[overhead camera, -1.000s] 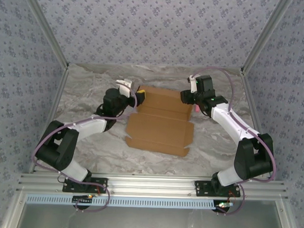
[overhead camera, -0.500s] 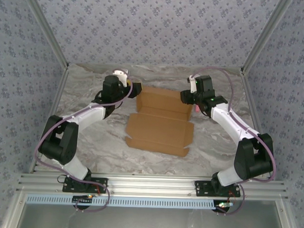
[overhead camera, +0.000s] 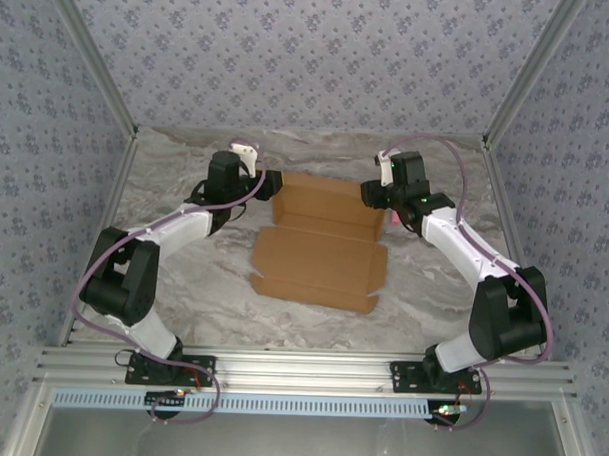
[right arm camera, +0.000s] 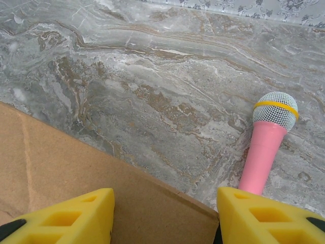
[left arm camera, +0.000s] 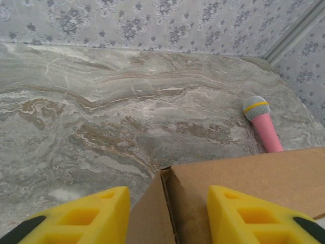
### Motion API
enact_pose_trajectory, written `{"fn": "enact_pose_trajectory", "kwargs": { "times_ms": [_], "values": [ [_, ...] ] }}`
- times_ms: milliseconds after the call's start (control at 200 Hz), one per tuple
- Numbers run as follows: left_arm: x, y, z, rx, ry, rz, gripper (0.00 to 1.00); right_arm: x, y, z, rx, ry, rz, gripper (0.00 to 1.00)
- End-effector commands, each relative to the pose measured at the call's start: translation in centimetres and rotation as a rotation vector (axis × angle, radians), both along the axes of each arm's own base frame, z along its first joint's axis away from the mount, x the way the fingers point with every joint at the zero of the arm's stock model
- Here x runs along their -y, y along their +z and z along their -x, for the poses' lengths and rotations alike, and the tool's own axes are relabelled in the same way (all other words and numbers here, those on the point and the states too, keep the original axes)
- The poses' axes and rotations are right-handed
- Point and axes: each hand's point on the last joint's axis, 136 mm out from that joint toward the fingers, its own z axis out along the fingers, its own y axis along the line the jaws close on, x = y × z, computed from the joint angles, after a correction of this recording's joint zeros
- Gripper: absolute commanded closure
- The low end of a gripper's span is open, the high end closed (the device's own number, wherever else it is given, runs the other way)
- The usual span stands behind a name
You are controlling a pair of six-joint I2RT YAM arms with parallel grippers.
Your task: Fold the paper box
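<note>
Nearest the arm bases, the paper box point(overhead camera: 318, 259) lies in the middle of the table point(overhead camera: 192, 294), its front panel flat and unheld, its far wall tipped up. At the far-left corner the left pincer point(left arm camera: 166, 192) hovers open above the raised cardboard, not clamped on it. Opposite, the right pincer point(right arm camera: 165, 193) hangs released over the far-right edge, gripping nothing. Just beyond it lies a pink toy microphone point(right arm camera: 264, 147). The danger: a one-sided squeeze could crumple that corner or skid the whole sheet, and a right-arm sweep could knock the microphone.
</note>
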Motion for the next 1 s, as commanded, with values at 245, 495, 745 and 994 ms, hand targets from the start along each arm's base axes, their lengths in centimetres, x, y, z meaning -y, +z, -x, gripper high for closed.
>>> {"fn": "enact_pose_trajectory", "kwargs": {
  "times_ms": [245,495,745,994],
  "values": [
    [1.2,-3.3,1.2,-0.18,-0.075,0.056,0.66,0.3,-3.7,2.1,-0.118,0.015,0.056,0.45],
    [2.4,-1.5,1.0,-0.209,-0.128,0.107,0.59,0.2,-3.4,2.0,-0.11,0.016,0.054,0.46],
    [2.3,-2.6,1.2,-0.254,-0.123,0.109,0.67,0.4,-3.5,2.1,-0.111,0.013,0.061,0.46],
    [2.3,-3.0,1.4,-0.283,-0.106,0.158,0.76,0.4,-3.7,2.1,-0.111,0.013,0.06,0.46]
  ]
}}
